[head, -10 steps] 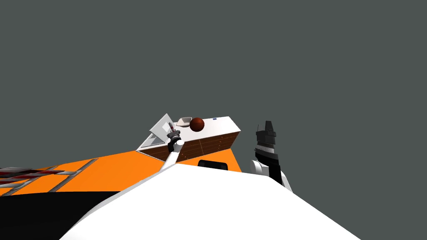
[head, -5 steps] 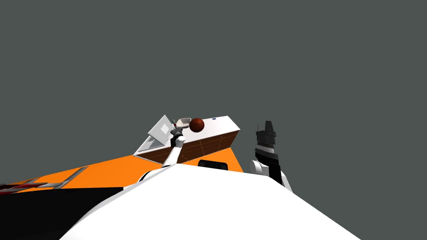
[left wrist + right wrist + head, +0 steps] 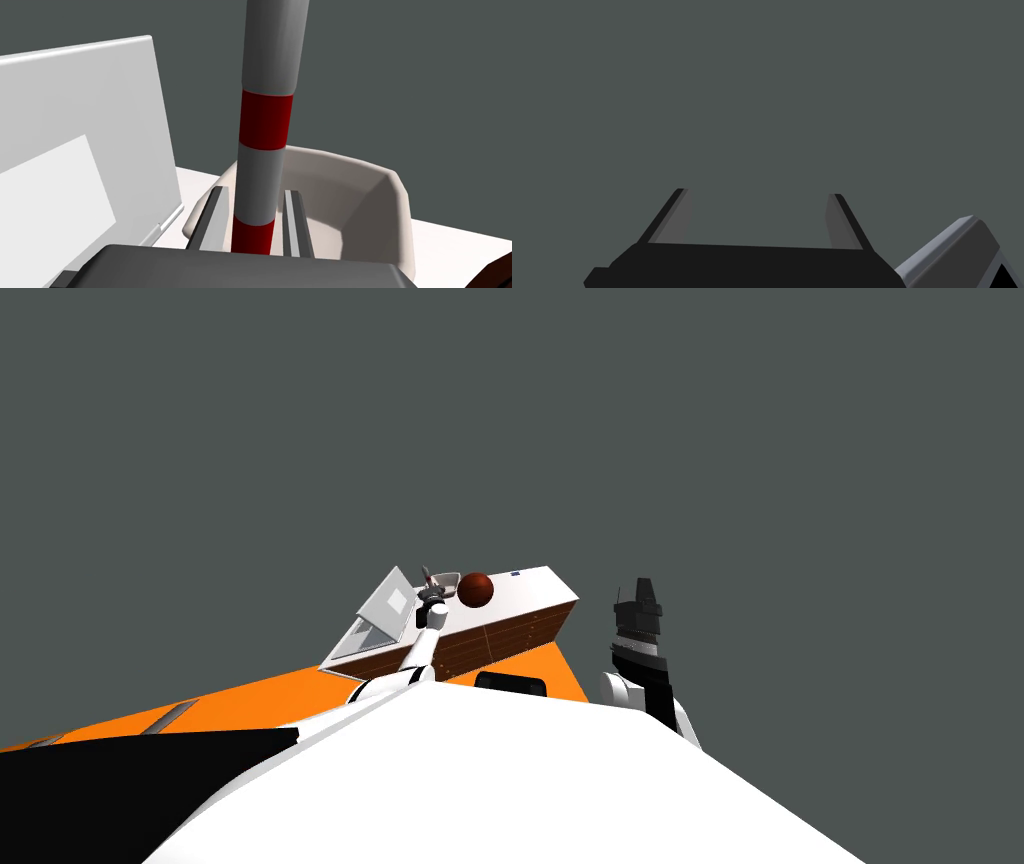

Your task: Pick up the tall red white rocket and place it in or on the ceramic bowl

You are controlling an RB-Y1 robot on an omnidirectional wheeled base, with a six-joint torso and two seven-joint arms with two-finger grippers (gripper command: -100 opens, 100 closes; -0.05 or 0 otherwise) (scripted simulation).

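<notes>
A tall rocket point(image 3: 265, 120) with grey and red bands stands upright between the fingers of my left gripper point(image 3: 255, 191), which is shut on its lower part. Just behind it sits an off-white bowl point(image 3: 370, 200) with angled walls, on a white cabinet top point(image 3: 525, 586). In the head view the left gripper point(image 3: 431, 591) hangs at the near left rim of the bowl point(image 3: 446, 581), the rocket point(image 3: 426, 576) sticking up from it. My right gripper point(image 3: 758, 192) is open and holds nothing; it is raised at my right side point(image 3: 638, 593), away from the cabinet.
A reddish-brown ball point(image 3: 475, 589) lies on the cabinet top just right of the bowl. A white, laptop-like open panel point(image 3: 75, 150) stands on the bowl's other side. The cabinet has a brown drawer front point(image 3: 500, 638). The floor is orange point(image 3: 250, 703).
My left arm has carried the rocket to the right, from in front of the white panel to the bowl's rim. The head view has turned a little. The right arm has not moved.
</notes>
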